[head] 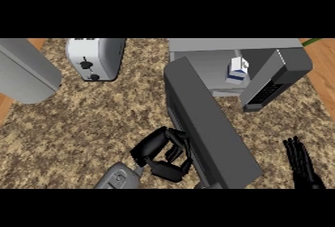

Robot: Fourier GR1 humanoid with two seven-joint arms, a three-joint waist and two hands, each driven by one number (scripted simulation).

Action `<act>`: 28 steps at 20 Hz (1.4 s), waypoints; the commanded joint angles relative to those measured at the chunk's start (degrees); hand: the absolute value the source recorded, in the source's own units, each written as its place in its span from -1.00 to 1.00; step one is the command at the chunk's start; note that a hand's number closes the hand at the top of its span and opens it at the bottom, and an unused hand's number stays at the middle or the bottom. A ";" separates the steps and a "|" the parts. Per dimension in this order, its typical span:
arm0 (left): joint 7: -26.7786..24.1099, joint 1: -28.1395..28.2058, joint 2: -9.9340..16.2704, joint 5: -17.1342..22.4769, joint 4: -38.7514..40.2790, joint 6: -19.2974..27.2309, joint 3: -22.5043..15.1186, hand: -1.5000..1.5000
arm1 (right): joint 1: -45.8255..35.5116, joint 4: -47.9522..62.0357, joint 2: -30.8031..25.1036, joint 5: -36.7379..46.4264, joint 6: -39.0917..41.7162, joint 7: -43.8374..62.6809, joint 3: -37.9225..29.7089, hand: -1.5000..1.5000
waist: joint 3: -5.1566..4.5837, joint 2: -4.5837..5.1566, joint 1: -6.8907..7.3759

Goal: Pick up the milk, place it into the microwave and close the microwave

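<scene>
I see the milk (237,71) standing inside the microwave (216,48). My left hand (163,153) curls its fingers against the outer face of the open door (206,128) (toaster (95,57) well off), right hand (302,164) straight-fingered beside it.

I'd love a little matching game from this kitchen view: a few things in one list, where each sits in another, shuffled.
Things:
1. milk carton
2. toaster
3. left hand
4. right hand

Places:
A. resting open at the lower right
B. against the open microwave door
C. inside the microwave
D. at the upper left of the counter

Pairs: 1-C, 2-D, 3-B, 4-A
</scene>
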 commanded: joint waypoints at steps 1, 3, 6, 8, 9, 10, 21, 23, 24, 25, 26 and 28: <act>-9.81 -5.55 -0.24 1.64 14.20 11.36 -6.84 1.00 | 3.07 -6.52 1.04 -0.78 1.37 1.55 1.84 -1.00 | 0.00 0.36 -0.23; -11.23 -6.30 -0.24 5.86 15.66 17.28 -11.09 1.00 | 2.30 -10.25 -1.23 -4.06 4.77 4.35 0.68 -1.00 | -0.06 0.44 -0.92; -13.85 -8.61 -0.24 12.69 18.46 21.00 -15.09 1.00 | 5.87 -16.65 -0.10 -5.18 6.25 6.09 3.05 -1.00 | -0.10 0.54 -1.63; -16.15 -10.93 -0.23 15.68 21.04 22.77 -16.73 1.00 | 7.94 -20.23 -0.68 -6.98 7.71 6.98 2.99 -1.00 | -0.11 0.62 -2.23; -14.13 -12.37 -0.23 17.29 21.07 23.80 -17.03 1.00 | 7.55 -22.00 -1.32 -7.87 8.69 8.35 3.32 -1.00 | -0.17 0.78 -3.21; -14.42 -12.63 -0.23 19.81 22.16 24.92 -19.52 1.00 | 8.22 -21.65 -2.81 -9.36 10.12 8.40 1.90 -1.00 | -0.08 0.71 -2.46; -15.81 -16.80 -0.23 34.32 19.34 31.25 -26.27 1.00 | 8.34 -31.27 -3.70 -12.75 12.31 15.58 5.09 -1.00 | -0.32 1.73 -7.20; -16.06 -19.13 -0.23 36.39 18.63 33.31 -25.68 1.00 | 8.75 -32.56 -5.65 -13.02 13.65 16.85 4.83 -1.00 | -0.32 1.69 -7.63; -16.75 -18.73 -0.23 37.58 18.11 34.57 -26.51 1.00 | 8.50 -32.74 -6.11 -12.00 13.77 16.11 4.93 -1.00 | -0.28 1.69 -7.71; -17.29 -19.44 -0.23 38.14 18.80 35.99 -25.40 1.00 | 7.58 -35.29 -6.06 -13.43 12.99 18.36 4.57 -1.00 | -0.41 1.73 -7.72; -17.50 -19.81 -0.23 38.92 18.61 38.28 -25.44 1.00 | 7.65 -34.27 -6.19 -12.39 12.92 17.41 4.48 -1.00 | -0.31 1.80 -8.15; -17.58 -21.76 -0.23 41.25 19.01 40.13 -23.58 1.00 | 7.29 -35.82 -7.54 -12.83 13.45 18.14 3.76 -1.00 | -0.35 1.92 -8.77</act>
